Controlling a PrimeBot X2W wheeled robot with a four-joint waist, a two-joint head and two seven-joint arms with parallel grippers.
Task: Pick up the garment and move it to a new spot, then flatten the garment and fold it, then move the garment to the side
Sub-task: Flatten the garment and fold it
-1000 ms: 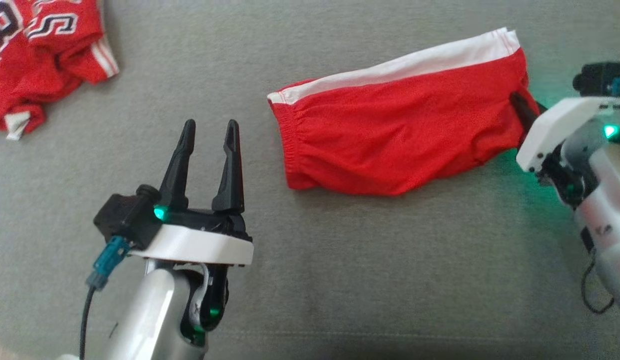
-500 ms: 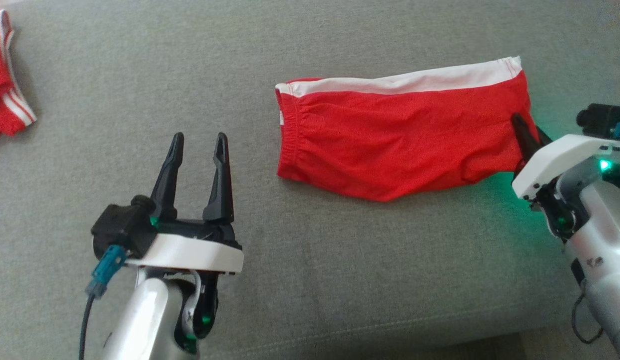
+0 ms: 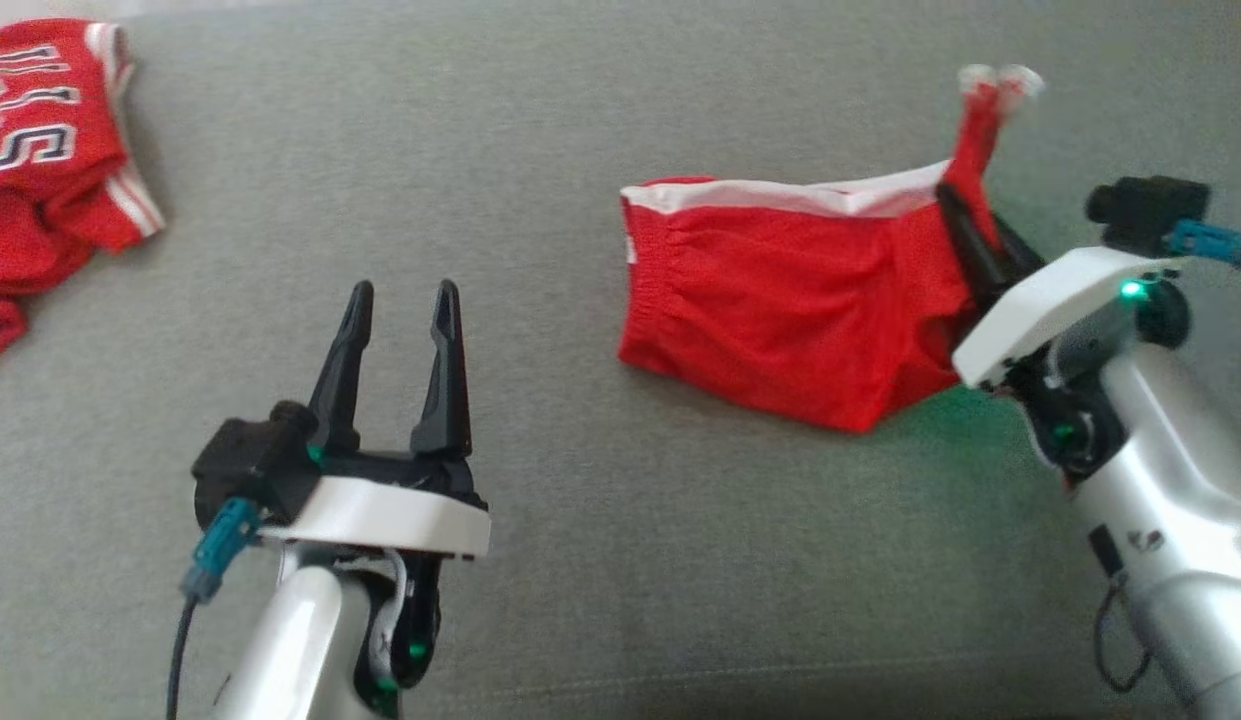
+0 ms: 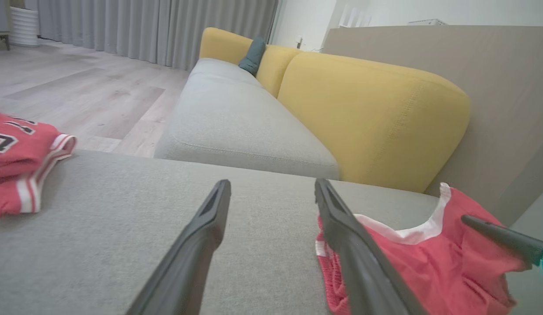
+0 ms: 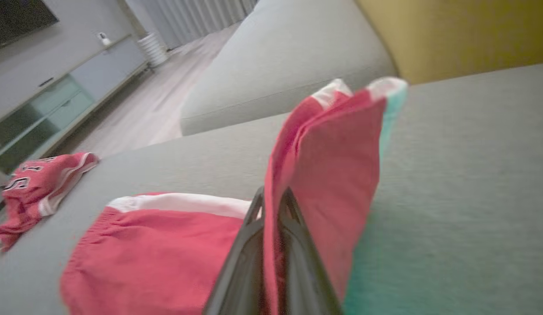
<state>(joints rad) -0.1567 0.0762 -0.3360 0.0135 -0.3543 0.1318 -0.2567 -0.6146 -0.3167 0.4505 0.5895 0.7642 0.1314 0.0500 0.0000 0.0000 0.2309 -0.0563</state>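
Right tool [image 3: 965, 205] clamped on red shorts [image 3: 780, 320] at their right end; that end now lifted upright, flat a second ago. Remainder lies on grey sofa cushion [image 3: 580, 550]. Left tool [image 3: 402, 290] open, empty. Jersey [image 3: 50, 200] lettering only partly legible.

A grey fabric surface [image 3: 600, 580] lies nearest. Past its far edge stands a sofa with a grey seat [image 4: 236, 127] and a yellow backrest [image 4: 367, 113]. A teal cushion [image 4: 253, 57] leans at its far end. Pale wood floor [image 4: 78, 92] runs left to grey curtains [image 4: 157, 26], with a white ribbed pot [image 4: 22, 26] beside them. A taupe panel [image 4: 494, 87] rises on the right. A low cabinet [image 5: 65, 105] with glass fronts lines the left wall below a dark screen [image 5: 17, 15]. The light is soft and even.
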